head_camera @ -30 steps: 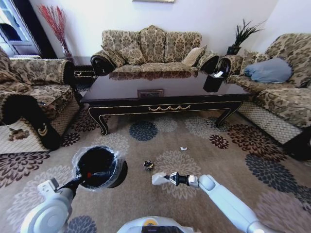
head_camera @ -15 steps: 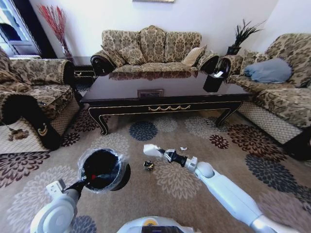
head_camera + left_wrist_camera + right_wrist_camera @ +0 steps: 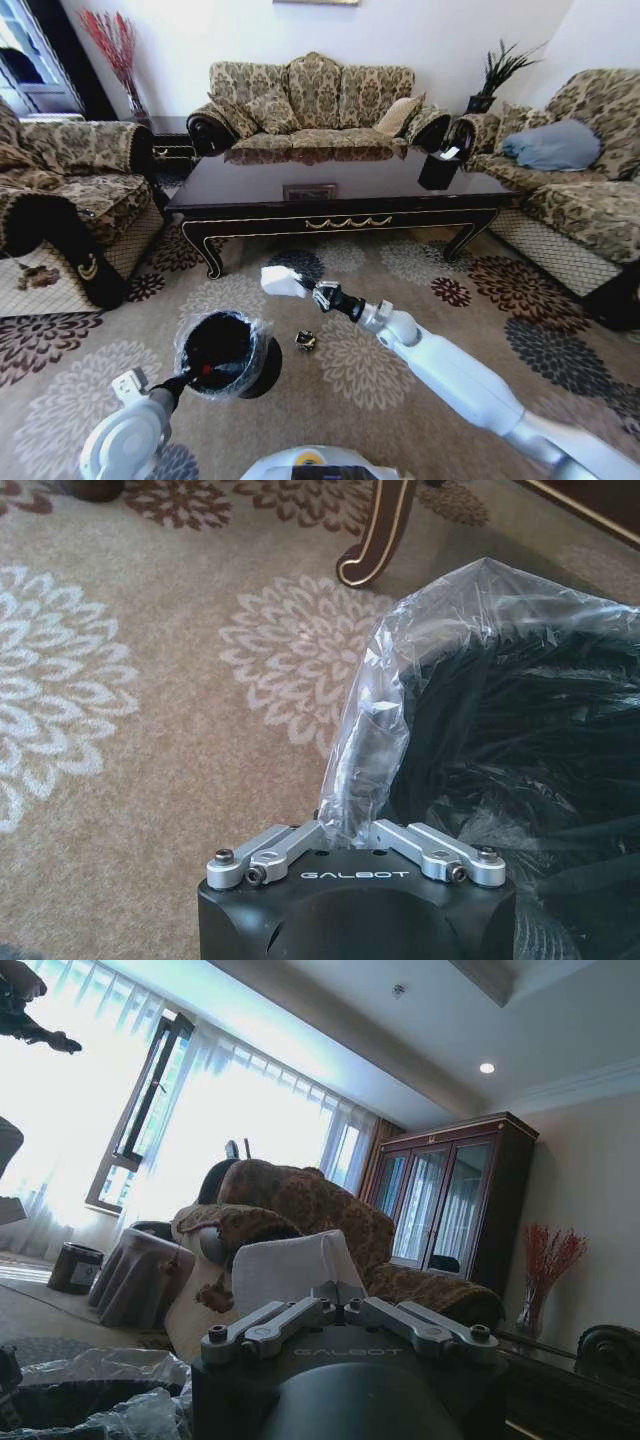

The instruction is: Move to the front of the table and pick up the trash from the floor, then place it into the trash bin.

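My right gripper (image 3: 301, 288) is shut on a piece of trash, a crumpled white paper (image 3: 282, 281), held in the air in front of the table (image 3: 330, 222) and just beyond the trash bin (image 3: 226, 352). In the right wrist view the paper (image 3: 290, 1266) sits between the fingers, with the bin's bag (image 3: 90, 1378) below. My left gripper (image 3: 188, 380) is shut on the bin's rim, which the left wrist view shows as the plastic-lined edge (image 3: 362, 770) pinched in the gripper (image 3: 350, 825). On the carpet a small dark lump (image 3: 306, 341) lies beside the bin, and a tiny white scrap (image 3: 377, 306) lies farther right.
Sofas stand behind the table (image 3: 310, 100), at the left (image 3: 70, 190) and at the right (image 3: 580, 190). A small black box with tissue (image 3: 438, 168) sits on the table's right end. A carved table leg (image 3: 385, 530) stands near the bin. Patterned carpet lies open at the front right.
My right arm has carried the white paper up and to the left, from low near the dark lump to above the bin's far side. The left arm has brought the bin slightly right.
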Controlling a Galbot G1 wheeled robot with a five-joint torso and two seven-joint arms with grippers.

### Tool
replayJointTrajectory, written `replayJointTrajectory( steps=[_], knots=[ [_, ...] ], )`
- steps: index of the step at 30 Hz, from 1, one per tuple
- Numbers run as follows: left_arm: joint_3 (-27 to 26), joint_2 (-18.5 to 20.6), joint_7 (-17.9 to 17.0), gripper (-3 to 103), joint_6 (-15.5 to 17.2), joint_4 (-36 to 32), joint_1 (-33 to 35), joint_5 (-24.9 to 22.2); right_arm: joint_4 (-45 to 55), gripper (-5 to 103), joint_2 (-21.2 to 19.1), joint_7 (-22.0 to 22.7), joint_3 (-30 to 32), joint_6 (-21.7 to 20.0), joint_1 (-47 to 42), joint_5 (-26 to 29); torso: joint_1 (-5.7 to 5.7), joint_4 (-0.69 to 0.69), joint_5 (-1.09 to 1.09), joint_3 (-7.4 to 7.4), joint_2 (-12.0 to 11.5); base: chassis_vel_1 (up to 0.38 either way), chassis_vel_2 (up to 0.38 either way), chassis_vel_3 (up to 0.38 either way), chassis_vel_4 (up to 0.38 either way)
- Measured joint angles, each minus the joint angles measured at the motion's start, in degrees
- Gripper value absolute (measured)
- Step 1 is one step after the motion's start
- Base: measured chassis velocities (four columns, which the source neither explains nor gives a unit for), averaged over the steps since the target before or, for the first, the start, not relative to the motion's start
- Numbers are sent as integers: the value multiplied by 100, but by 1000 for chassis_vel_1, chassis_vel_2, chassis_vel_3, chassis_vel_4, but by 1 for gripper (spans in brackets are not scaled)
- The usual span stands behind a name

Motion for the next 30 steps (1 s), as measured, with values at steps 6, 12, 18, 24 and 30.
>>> replayJointTrajectory(
  steps=[6,12,18,24,30],
  knots=[
    [8,-26,-41,2,19,158,-170,-118,-598,0,365,18,-838,155,757,50,1,1,1,0,0,0,0,0,0],
    [-13,-8,-54,2,21,289,-283,-181,-741,0,645,10,-1326,277,1135,115,1,2,-1,0,0,0,0,0,0],
    [-79,-8,-61,2,10,372,-407,-223,-353,0,682,54,-1870,289,1276,114,1,2,1,-1,0,0,0,0,0],
    [8,-55,-43,2,0,486,-586,-226,-354,0,789,371,-2119,370,1249,-167,1,0,0,-1,0,0,0,0,0],
    [-8,-39,52,2,-62,515,-682,-244,-637,0,977,386,-2213,490,1186,-311,0,2,1,-1,0,0,0,0,0]
  ],
)
